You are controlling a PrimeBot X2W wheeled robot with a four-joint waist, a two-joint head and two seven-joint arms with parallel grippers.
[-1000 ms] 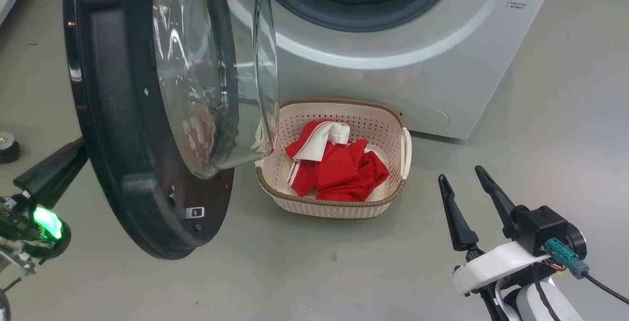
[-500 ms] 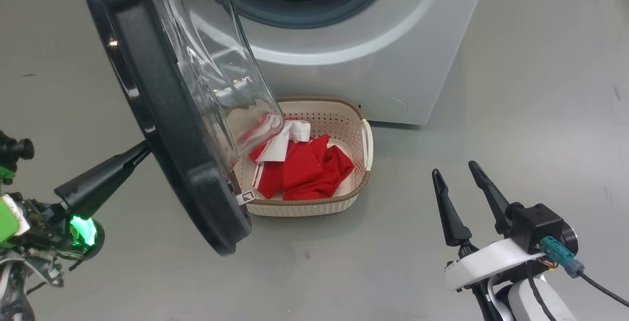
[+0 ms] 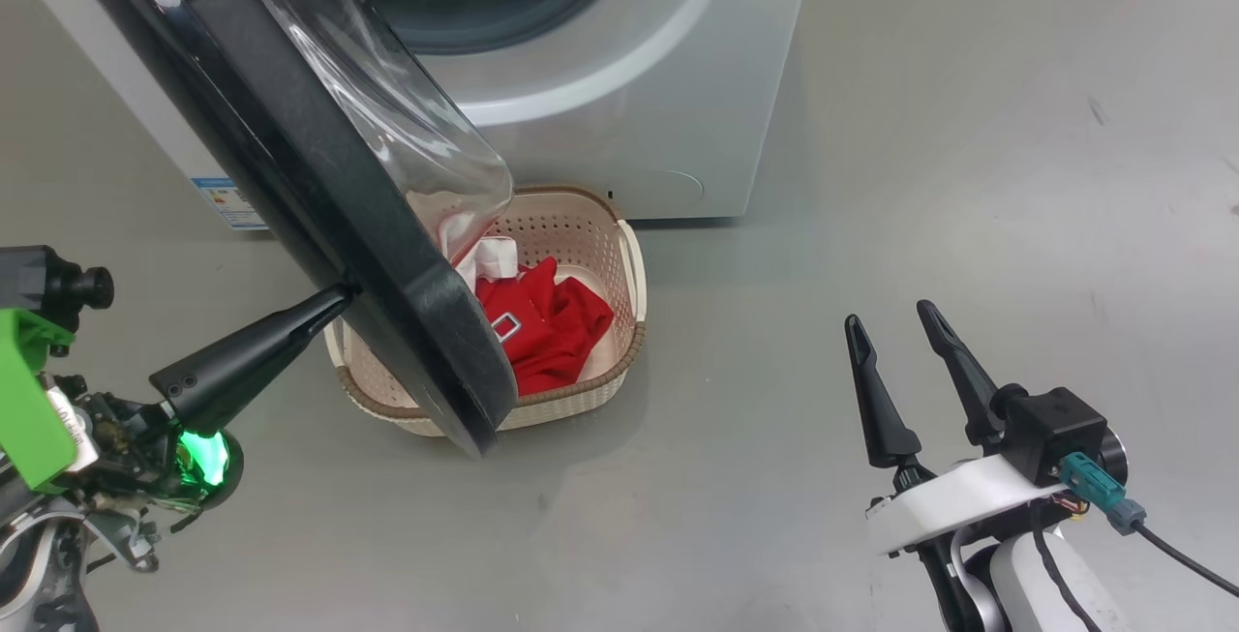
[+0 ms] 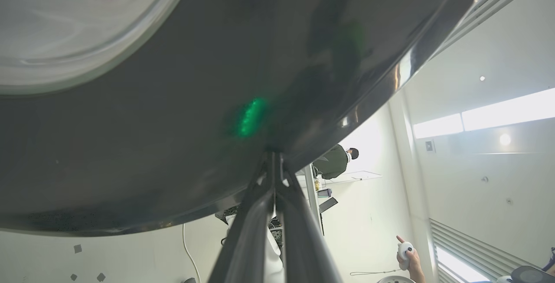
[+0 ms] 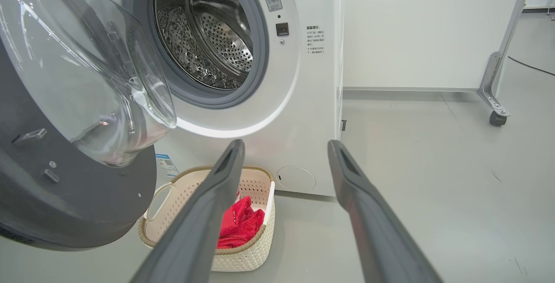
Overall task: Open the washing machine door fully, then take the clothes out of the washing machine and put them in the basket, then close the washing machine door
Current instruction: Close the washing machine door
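Note:
The washing machine door (image 3: pixel 319 177) stands half open, its black rim hanging over the basket's left part. My left gripper (image 3: pixel 339 298) is shut, empty, its tip pressed on the door's outer face; in the left wrist view the shut gripper (image 4: pixel 274 157) meets the glossy door (image 4: pixel 173 122). The clothes (image 3: pixel 547 327), red with white trim, lie in the cream basket (image 3: pixel 634 274) before the washing machine (image 3: pixel 619 129). My right gripper (image 3: pixel 889 316) hovers open and empty over the floor to the right. In the right wrist view I see the washing machine (image 5: pixel 312 101), its bare drum (image 5: pixel 204 27), door (image 5: pixel 65 196), basket (image 5: pixel 243 257) and clothes (image 5: pixel 240 226).
Grey floor (image 3: pixel 920 129) stretches to the right of the machine. A wheeled metal frame leg (image 5: pixel 496 114) stands far right by the wall. Behind the door, a person in a dark jacket (image 4: pixel 334 166) and a hand holding a controller (image 4: pixel 407 252) are in the room.
The head camera has turned, shifting the scene left. The door has swung toward the machine, now covering part of the basket, with my left gripper following behind it. The right gripper stays open.

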